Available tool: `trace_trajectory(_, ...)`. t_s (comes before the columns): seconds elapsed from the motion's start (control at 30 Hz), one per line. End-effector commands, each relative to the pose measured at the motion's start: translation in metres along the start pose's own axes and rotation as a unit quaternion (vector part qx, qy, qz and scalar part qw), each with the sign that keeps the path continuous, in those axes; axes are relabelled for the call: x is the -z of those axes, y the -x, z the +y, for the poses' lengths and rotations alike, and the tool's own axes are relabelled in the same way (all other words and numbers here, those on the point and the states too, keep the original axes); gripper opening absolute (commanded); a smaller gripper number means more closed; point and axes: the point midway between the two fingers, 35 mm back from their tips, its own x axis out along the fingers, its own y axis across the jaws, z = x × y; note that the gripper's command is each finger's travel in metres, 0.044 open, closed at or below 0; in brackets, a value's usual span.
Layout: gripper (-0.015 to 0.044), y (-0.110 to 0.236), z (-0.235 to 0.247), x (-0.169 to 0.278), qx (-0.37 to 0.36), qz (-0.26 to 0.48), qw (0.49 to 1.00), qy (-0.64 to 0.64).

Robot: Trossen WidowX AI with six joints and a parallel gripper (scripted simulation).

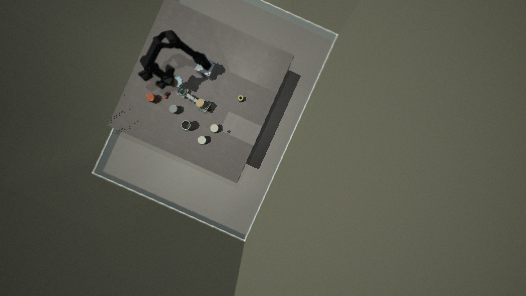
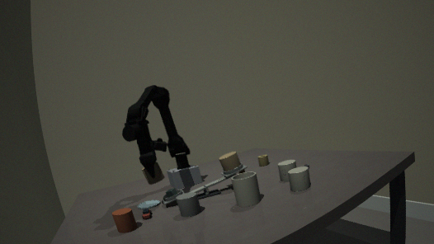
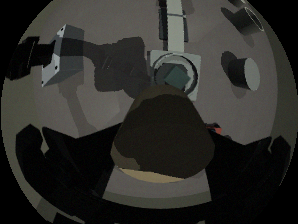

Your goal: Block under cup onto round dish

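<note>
My gripper [image 2: 152, 170] [image 3: 162, 128] is shut on a tan cup [image 2: 155, 176] [image 3: 160, 142], holding it tilted in the air beyond the low end of the balance [image 1: 192, 97] [image 2: 216, 182] [image 3: 176, 32]. A dark green block [image 2: 173, 192] [image 3: 177, 76] lies uncovered on that low end's pan. The other tan cup [image 1: 200, 103] [image 2: 229, 161] stands on the raised end, leaning with it. The pale blue round dish [image 1: 179, 80] [image 2: 149, 204] is near the low end, with nothing seen on it; it is not visible in the wrist view.
Near the dish are a small red object [image 1: 167, 94] [image 2: 146, 214] and an orange cylinder [image 1: 150, 97] [image 2: 125, 221]. A grey cylinder [image 1: 173, 109] [image 2: 188, 205] [image 3: 251, 74] and a hollow cup [image 1: 186, 125] [image 2: 246, 191] stand beside the balance. Two pale cylinders and a small yellow one [image 1: 240, 98] [image 2: 263, 161] stand farther off.
</note>
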Motion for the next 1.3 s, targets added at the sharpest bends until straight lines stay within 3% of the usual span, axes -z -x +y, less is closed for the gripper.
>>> trace_trajectory(0.0,0.0000,-0.002,0.009,0.015,0.003,0.005,1.000,0.000)
trace_trajectory(1.27,0.0000,-0.037,0.108,0.105,0.004,0.011,1.000,0.000)
